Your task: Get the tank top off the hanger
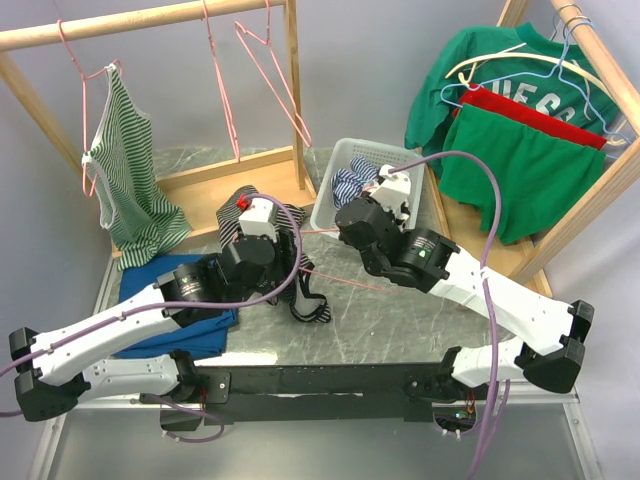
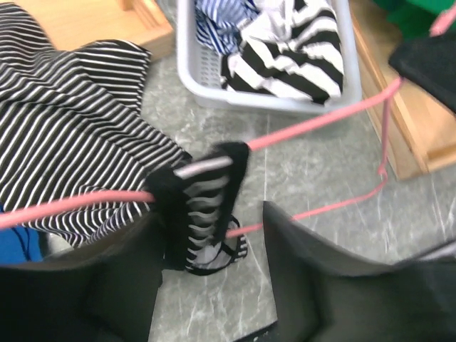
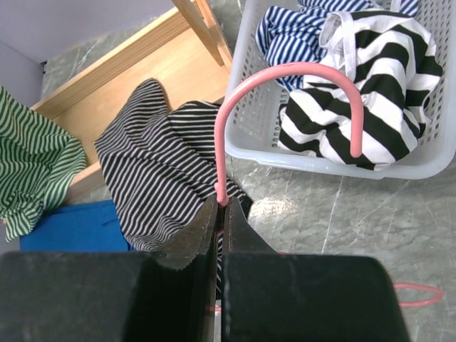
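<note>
Being soft and light, the tank top should be taken by its strap; left tool gaping, right tool clamped on hanger.

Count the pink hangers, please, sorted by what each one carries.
Empty pink hangers on the rail: 2
Pink hanger carrying the green striped tank top: 1
Pink hanger carrying the black striped tank top, gripped by the right hand: 1
Total: 4
</note>
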You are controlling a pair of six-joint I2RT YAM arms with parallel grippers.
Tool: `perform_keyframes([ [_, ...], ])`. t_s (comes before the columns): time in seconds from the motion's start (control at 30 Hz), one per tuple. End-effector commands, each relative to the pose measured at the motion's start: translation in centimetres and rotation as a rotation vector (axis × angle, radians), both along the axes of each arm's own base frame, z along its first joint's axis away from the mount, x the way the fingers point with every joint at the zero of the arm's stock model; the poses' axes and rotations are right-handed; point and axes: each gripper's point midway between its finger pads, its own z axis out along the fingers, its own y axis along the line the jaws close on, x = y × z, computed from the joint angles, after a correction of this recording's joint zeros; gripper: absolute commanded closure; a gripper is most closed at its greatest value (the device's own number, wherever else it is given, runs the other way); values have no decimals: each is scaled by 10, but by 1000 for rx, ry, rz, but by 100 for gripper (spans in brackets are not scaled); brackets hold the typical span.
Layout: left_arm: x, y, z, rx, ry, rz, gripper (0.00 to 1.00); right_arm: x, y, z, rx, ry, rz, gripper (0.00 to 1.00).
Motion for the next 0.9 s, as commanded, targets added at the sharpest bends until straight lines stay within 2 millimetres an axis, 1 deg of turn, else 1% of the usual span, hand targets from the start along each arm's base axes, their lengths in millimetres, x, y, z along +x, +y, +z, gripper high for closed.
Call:
perform_keyframes([
  [0.0, 9, 14, 20, -48, -67, 119, 53, -2, -8, 17, 61, -44, -27, 100],
  [0.13, 6, 19, 27, -60, -74, 135, 63, -2, -14, 13, 38, -41, -41, 100],
  [0.23, 5, 23, 36, -74, -83, 137, 78, -2, -20, 5, -3, -26, -64, 100],
  [0.27, 4, 24, 39, -73, -88, 132, 86, -3, -21, 2, -6, -19, -71, 100],
  [0.37, 3, 26, 46, -77, -100, 124, 99, -5, -25, -7, -28, -3, -77, 100],
  [0.47, 2, 33, 53, -82, -100, 144, 99, -9, -31, -11, -34, 5, -83, 100],
  [0.5, 1, 37, 56, -89, -102, 153, 99, -12, -37, -13, -50, 11, -89, 100],
  [0.63, 1, 61, 58, -76, -108, 238, 99, -21, -56, -24, -79, 33, -126, 100],
  [0.67, 0, 70, 55, -68, -102, 266, 99, -24, -61, -26, -74, 36, -132, 100],
  [0.77, -1, 83, 48, -31, -100, 306, 99, -31, -72, -30, -71, 46, -148, 100],
  [0.83, -2, 84, 40, -11, -88, 307, 99, -33, -78, -32, -75, 46, -160, 100],
  [0.87, -3, 83, 32, 1, -68, 303, 99, -35, -81, -31, -65, 43, -167, 100],
])
